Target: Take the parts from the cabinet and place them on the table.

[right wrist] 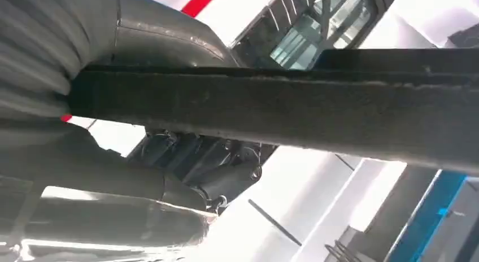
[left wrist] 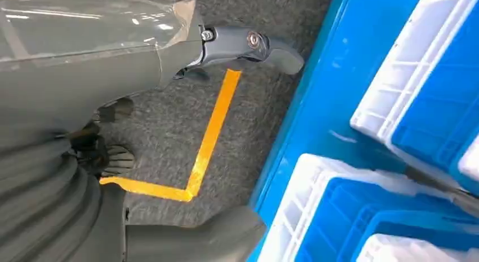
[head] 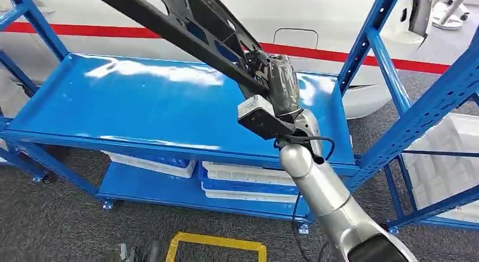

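Gripping a long black part [head: 186, 30], the right hand [head: 279, 87] holds it raised above the blue shelf [head: 141, 104] of the cabinet, fingers wrapped around the bar, as the right wrist view confirms [right wrist: 271, 104]. The part runs up and leftward out of frame. The left hand [left wrist: 113, 104] hangs near the floor beside stacked bins [left wrist: 367, 205], fingers apart and holding nothing. Risk, as judged: gripped near one end, the part could pivot in the fingers or strike a cabinet upright [head: 367, 42] during the swing toward the table.
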`<state>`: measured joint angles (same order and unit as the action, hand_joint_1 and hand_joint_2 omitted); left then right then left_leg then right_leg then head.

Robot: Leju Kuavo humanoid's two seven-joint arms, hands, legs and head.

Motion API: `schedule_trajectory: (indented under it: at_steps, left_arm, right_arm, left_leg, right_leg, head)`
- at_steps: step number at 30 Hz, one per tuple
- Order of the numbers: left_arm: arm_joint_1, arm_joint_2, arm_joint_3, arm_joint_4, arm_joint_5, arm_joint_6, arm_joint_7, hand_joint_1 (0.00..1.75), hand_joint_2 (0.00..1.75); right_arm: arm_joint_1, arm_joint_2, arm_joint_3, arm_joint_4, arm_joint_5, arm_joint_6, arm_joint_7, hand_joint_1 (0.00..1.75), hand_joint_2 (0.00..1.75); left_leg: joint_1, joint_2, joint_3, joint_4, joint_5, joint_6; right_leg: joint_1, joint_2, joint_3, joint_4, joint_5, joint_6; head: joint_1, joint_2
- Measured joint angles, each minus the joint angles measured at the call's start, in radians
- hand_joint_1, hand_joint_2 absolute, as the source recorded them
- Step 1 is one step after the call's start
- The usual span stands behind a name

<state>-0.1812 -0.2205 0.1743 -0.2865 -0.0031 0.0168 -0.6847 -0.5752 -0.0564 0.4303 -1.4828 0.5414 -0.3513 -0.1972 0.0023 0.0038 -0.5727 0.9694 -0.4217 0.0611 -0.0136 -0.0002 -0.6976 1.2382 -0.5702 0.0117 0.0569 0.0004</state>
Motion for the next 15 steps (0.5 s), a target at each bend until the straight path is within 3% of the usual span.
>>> schedule_trajectory:
  at_steps: [1,2,3,5,6,7,8,10,11,12,13,14,15]
  left_arm:
    - [0.000,0.001,0.000,0.000,0.002,-0.005,0.003,0.00,1.75]
    - [0.000,0.001,0.000,0.000,0.003,-0.008,0.004,0.00,1.75]
    - [0.000,0.001,0.000,0.000,0.003,-0.012,0.006,0.00,1.75]
    - [-0.002,0.001,0.000,0.000,0.006,-0.017,0.008,0.00,1.75]
    - [-0.003,0.001,0.001,0.000,0.007,-0.017,0.009,0.00,1.75]
    - [-0.006,0.002,0.001,0.000,0.011,-0.017,0.009,0.00,1.75]
    - [-0.006,0.003,0.001,0.001,0.014,-0.017,0.009,0.00,1.75]
    - [-0.006,0.004,0.002,0.002,0.016,-0.017,0.010,0.00,1.75]
    - [-0.006,0.006,0.002,0.005,0.019,-0.018,0.010,0.00,1.75]
    - [-0.006,0.008,0.003,0.006,0.023,-0.020,0.009,0.00,1.75]
    - [-0.005,0.009,0.005,0.007,0.025,-0.024,0.009,0.00,1.75]
    - [-0.005,0.010,0.007,0.007,0.026,-0.029,0.008,0.00,1.75]
    - [-0.005,0.011,0.008,0.008,0.027,-0.032,0.007,0.00,1.75]
  right_arm:
    - [0.005,-0.002,0.000,0.006,-0.004,-0.004,-0.004,1.75,1.75]
    - [0.010,-0.003,0.000,0.012,-0.007,-0.007,-0.008,1.75,1.75]
    - [0.012,-0.004,0.000,0.018,-0.008,-0.009,-0.013,1.75,1.75]
    - [0.010,-0.003,0.000,0.026,-0.012,-0.015,-0.020,1.75,1.75]
    - [0.007,-0.003,0.000,0.029,-0.017,-0.016,-0.024,1.75,1.75]
    - [0.004,0.000,0.000,0.034,-0.024,-0.018,-0.030,1.75,1.75]
    - [0.006,0.002,0.000,0.037,-0.031,-0.023,-0.035,1.75,1.75]
    - [0.007,0.004,0.000,0.046,-0.044,-0.031,-0.044,1.75,1.75]
    - [0.008,0.007,0.000,0.050,-0.055,-0.036,-0.052,1.75,1.75]
    - [0.006,0.009,-0.001,0.053,-0.068,-0.041,-0.059,1.75,1.75]
    - [0.009,0.013,-0.003,0.053,-0.081,-0.046,-0.069,1.75,1.75]
    - [0.012,0.016,-0.005,0.053,-0.095,-0.048,-0.075,1.75,1.75]
    - [0.017,0.017,-0.008,0.053,-0.107,-0.049,-0.082,1.75,1.75]
  left_leg:
    - [0.000,0.000,-0.010,0.001,0.007,-0.001]
    - [0.000,0.000,-0.020,0.002,0.014,-0.002]
    - [0.001,0.000,-0.030,0.004,0.021,-0.005]
    - [0.002,-0.001,-0.050,0.016,0.028,-0.013]
    - [0.003,-0.001,-0.059,0.026,0.030,-0.016]
    - [-0.003,-0.002,-0.073,0.037,0.032,-0.022]
    - [-0.003,-0.003,-0.076,0.038,0.040,-0.032]
    - [-0.003,-0.005,-0.082,0.040,0.051,-0.040]
    - [-0.001,-0.007,-0.087,0.043,0.054,-0.045]
    - [0.004,-0.007,-0.099,0.056,0.028,-0.051]
    - [0.005,-0.006,-0.112,0.097,-0.027,-0.058]
    - [0.006,-0.007,-0.134,0.170,-0.088,-0.064]
    - [0.008,-0.007,-0.157,0.253,-0.139,-0.068]
  right_leg:
    - [0.000,0.000,-0.017,0.059,-0.020,0.004]
    - [-0.001,0.000,-0.014,0.076,-0.019,0.012]
    - [-0.004,0.000,0.015,0.043,0.001,0.024]
    - [-0.010,-0.001,0.119,-0.121,0.057,0.046]
    - [-0.015,-0.002,0.171,-0.206,0.066,0.049]
    - [-0.007,0.002,0.197,-0.243,0.054,0.041]
    - [-0.002,0.006,0.180,-0.231,0.061,0.035]
    - [-0.002,0.005,0.170,-0.229,0.065,0.027]
    - [-0.015,0.004,0.165,-0.233,0.073,0.014]
    - [-0.018,0.000,0.158,-0.234,0.082,0.002]
    - [-0.018,0.001,0.149,-0.234,0.090,-0.012]
    - [-0.015,0.000,0.139,-0.233,0.098,-0.020]
    - [-0.013,-0.001,0.129,-0.232,0.107,-0.021]
  head:
    - [0.001,0.000]
    - [0.002,0.000]
    - [0.001,0.000]
    - [0.001,0.000]
    - [0.002,0.000]
    - [0.002,0.000]
    - [-0.001,0.000]
    - [-0.002,0.000]
    - [-0.001,0.000]
    - [-0.001,0.000]
    - [-0.004,0.000]
    - [-0.004,0.000]
    - [-0.005,0.000]
